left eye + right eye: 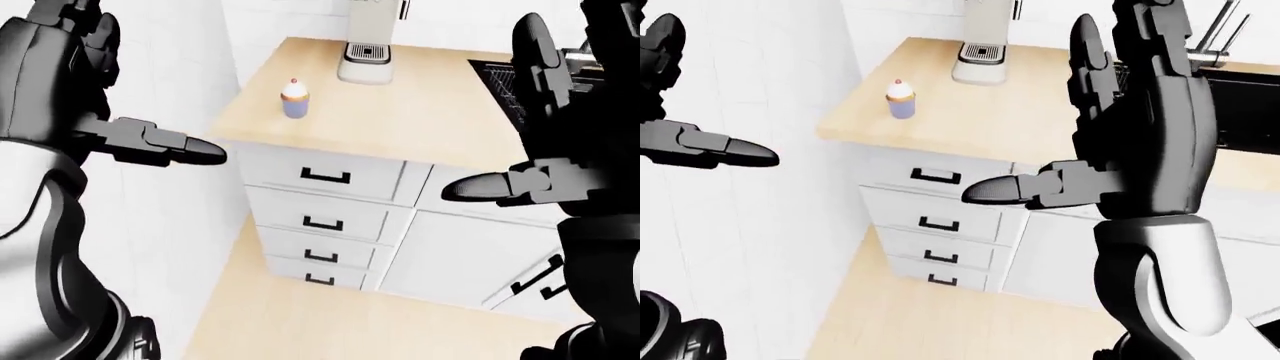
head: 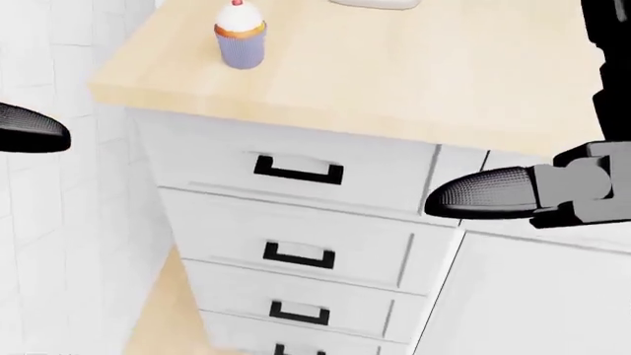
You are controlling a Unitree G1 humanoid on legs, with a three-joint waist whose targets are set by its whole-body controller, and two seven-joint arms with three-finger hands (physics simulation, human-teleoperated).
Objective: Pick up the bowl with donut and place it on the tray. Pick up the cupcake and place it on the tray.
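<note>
pale wood counter (image 1: 420,112) — cupcake (image 1: 294,99) and coffee machine (image 1: 367,45) stand on it.

Matt pale wood counter (image 1: 420,112), smooth white drawers (image 1: 330,199), textured black fingertips (image 2: 483,191)

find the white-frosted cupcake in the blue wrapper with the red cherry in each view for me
Left-eye view: the white-frosted cupcake in a blue wrapper stands upper centre-left, near the left edge of the light wooden countertop.
Head view: at the top, left of centre, near the countertop's left corner.
Right-eye view: upper left of centre, on the same countertop.
Shared landmark: the white drawer stack with black handles sits below and right of it in all three.
</note>
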